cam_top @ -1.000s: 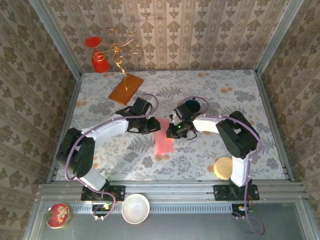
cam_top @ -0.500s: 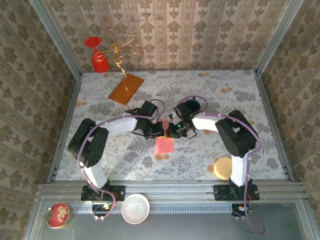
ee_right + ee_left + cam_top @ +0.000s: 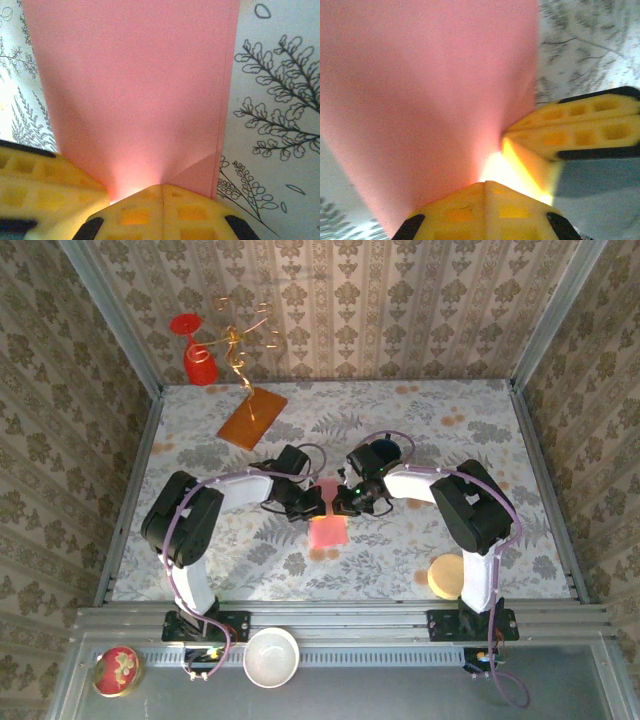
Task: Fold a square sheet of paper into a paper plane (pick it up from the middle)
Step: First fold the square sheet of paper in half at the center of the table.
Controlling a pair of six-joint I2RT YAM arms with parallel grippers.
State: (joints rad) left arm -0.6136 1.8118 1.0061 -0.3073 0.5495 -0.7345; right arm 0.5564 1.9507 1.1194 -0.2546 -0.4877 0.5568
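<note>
Overhead, the left pincer (image 3: 312, 502) and right pincer (image 3: 341, 502) meet at the middle of the folded sheet of paper (image 3: 327, 532), mid-bench (image 3: 480, 440). From the left wrist, the left pincer (image 3: 485, 183) is pressed together, pinching the paper's (image 3: 430, 85) edge. From the right wrist, the right pincer (image 3: 161, 186) likewise pinches it (image 3: 135, 85).

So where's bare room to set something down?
Free: far right of the table, past the dark cup; near strip between the sheet of paper and the front rail. Crowded: the centre, where left gripper and right gripper pinch it.
</note>
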